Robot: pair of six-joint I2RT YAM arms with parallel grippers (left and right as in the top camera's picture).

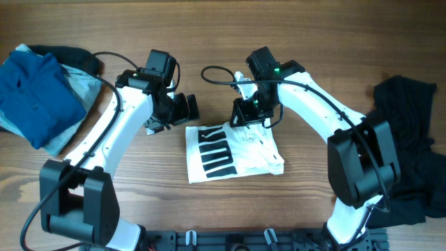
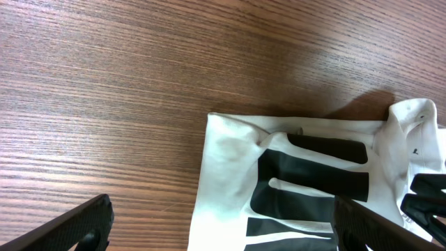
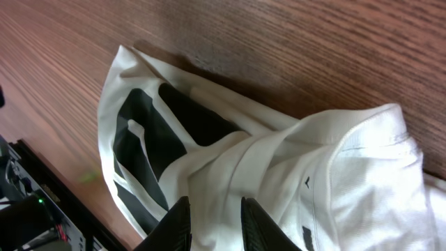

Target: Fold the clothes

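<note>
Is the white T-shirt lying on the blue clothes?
No, the white T-shirt lies on the bare table, well apart from the blue clothes.

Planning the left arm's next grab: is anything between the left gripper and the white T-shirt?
Nothing visible. The left gripper hangs open at a corner of the white T-shirt, with only the wood of the table beside it. The right gripper is over the middle of the shirt's far edge, clear of that path.

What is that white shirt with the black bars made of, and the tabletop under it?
The white T-shirt looks like soft, matte knit fabric, probably cotton: it creases and bunches, and a stitched hem shows. Its black bars look like a flat print. The table shows brown wood grain with a faint sheen; solid wood or laminate, I cannot tell.
</note>
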